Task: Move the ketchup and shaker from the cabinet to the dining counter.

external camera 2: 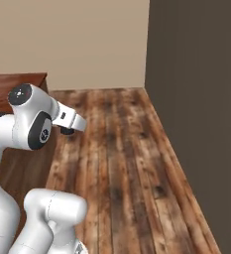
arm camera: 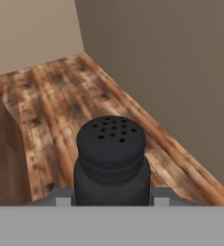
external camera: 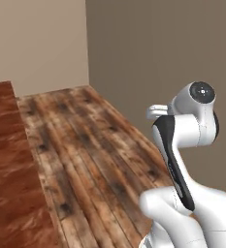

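1. Shaker [arm camera: 111, 161], black with a perforated top, sits upright between the gripper [arm camera: 111, 199] fingers, pinched at its sides.
2. It is held above the plank floor [arm camera: 51, 96].
3. Dining counter [external camera: 8, 164] lies at left, apart from the arm.

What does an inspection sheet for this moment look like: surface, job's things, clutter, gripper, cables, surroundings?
Surface: dining counter, glossy reddish-brown top, at the left edge of the left base view; bare where visible.
Job's things: shaker, black with a perforated top, upright between the gripper's fingers in the hand view, above the floor.
Clutter: nothing seen.
Gripper: gripper shut on the shaker.
Cables: nothing seen.
Surroundings: plank floor; beige wall; darker wall.
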Available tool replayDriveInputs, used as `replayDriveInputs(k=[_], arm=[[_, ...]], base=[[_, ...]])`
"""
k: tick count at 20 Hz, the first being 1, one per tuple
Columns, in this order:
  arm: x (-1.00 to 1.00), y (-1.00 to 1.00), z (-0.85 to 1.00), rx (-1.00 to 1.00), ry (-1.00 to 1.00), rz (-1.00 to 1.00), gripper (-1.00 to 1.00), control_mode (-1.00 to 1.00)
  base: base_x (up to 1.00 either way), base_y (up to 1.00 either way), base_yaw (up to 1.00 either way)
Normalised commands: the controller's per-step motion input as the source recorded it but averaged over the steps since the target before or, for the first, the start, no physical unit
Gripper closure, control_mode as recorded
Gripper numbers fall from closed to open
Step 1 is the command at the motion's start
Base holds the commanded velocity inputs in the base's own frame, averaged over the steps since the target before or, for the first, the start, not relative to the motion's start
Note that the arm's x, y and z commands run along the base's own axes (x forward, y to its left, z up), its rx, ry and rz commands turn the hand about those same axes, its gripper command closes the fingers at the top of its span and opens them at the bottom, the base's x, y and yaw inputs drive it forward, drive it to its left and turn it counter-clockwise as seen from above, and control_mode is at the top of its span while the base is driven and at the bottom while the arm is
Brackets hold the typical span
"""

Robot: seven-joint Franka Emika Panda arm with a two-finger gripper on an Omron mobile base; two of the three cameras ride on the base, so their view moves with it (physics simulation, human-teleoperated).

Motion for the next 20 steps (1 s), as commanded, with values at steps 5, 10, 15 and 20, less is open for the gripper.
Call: replayDriveInputs(k=[5, 10, 15, 20], arm=[[0.0, 0.0, 0.0, 0.0, 0.0, 0.0, 1.0, 1.0], [0.0, 0.0, 0.0, 0.0, 0.0, 0.0, 1.0, 1.0], [0.0, 0.0, 0.0, 0.0, 0.0, 0.0, 1.0, 1.0], [0.0, 0.0, 0.0, 0.0, 0.0, 0.0, 1.0, 1.0]], base=[[0.85, -0.26, 0.08], [0.83, -0.14, 0.2], [0.83, -0.07, 0.26], [0.85, -0.11, 0.22]])
